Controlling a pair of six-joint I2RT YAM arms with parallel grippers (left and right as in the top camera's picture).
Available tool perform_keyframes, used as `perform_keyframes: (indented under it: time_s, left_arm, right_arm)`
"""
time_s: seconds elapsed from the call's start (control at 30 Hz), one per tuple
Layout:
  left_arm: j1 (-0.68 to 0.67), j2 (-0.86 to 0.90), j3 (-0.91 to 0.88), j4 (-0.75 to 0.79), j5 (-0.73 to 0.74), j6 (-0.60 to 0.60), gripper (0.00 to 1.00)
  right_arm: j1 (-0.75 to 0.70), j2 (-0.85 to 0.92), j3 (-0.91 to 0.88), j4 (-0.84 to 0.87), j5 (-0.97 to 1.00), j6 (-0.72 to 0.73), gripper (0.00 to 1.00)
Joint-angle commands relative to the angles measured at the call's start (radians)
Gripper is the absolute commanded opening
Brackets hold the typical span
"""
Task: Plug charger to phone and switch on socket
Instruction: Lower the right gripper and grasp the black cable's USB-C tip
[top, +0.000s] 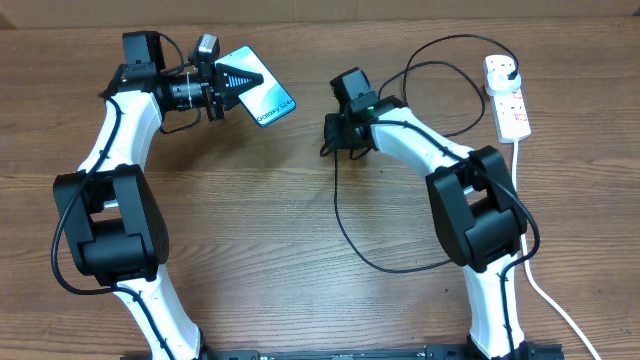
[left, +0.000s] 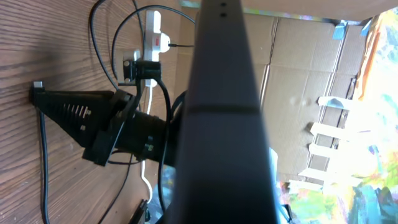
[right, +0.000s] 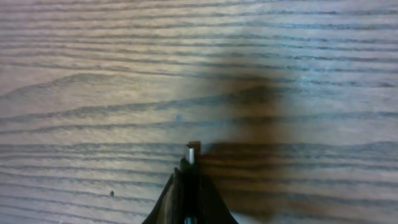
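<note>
The wooden bench (top: 300, 230) filled the overhead view. The left arm (top: 120, 150) rose along its nine o'clock side and the right arm (top: 440, 160) along its three o'clock side.

At about eleven o'clock the left hand (top: 252, 80) was clenched on the phone (top: 272, 100). The light blue screen faced up, and the long axis ran roughly from ten o'clock to four o'clock. The "Galaxy S24" lettering sat at the four o'clock end, away from the fingers. In the left wrist view a broad dark bar stood across the middle of the picture; I could not tell how much of it was phone and how much finger.

The socket (top: 510, 100) lay at about two o'clock, well apart from both hands. A plug (top: 500, 67) was seated at its twelve o'clock end. Its thick white cord (top: 530, 270) trailed off toward five o'clock.

The charger (top: 345, 230), a thin black cable, looped from the plug over to the right hand. From there it sagged in a wide curve toward six o'clock.

The right hand (top: 330, 140) stood just toward twelve o'clock of the bench's middle, pointing down at the wood, well apart from the phone. In the right wrist view that hand (right: 188, 168) was pinched together on the charger. The small metal connector tip (right: 191, 152) poked out just past the fingertips, close over the bench.
</note>
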Motion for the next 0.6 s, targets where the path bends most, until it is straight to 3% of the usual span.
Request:
perform_keyframes:
  time_s: [0.0, 0.2, 0.57]
  left_arm:
    - [-0.001, -0.026, 0.021, 0.001, 0.032, 0.027, 0.04]
    - [-0.001, -0.026, 0.021, 0.001, 0.032, 0.026, 0.04]
    - [-0.001, -0.026, 0.021, -0.010, 0.036, 0.027, 0.04]
  right_arm:
    - [0.039, 0.042, 0.036, -0.094, 0.161, 0.034, 0.04]
    - [0.079, 0.039, 0.106, -0.214, 0.313, 0.079, 0.04]
    - [0.102, 0.051, 0.090, -0.282, 0.150, 0.083, 0.04]
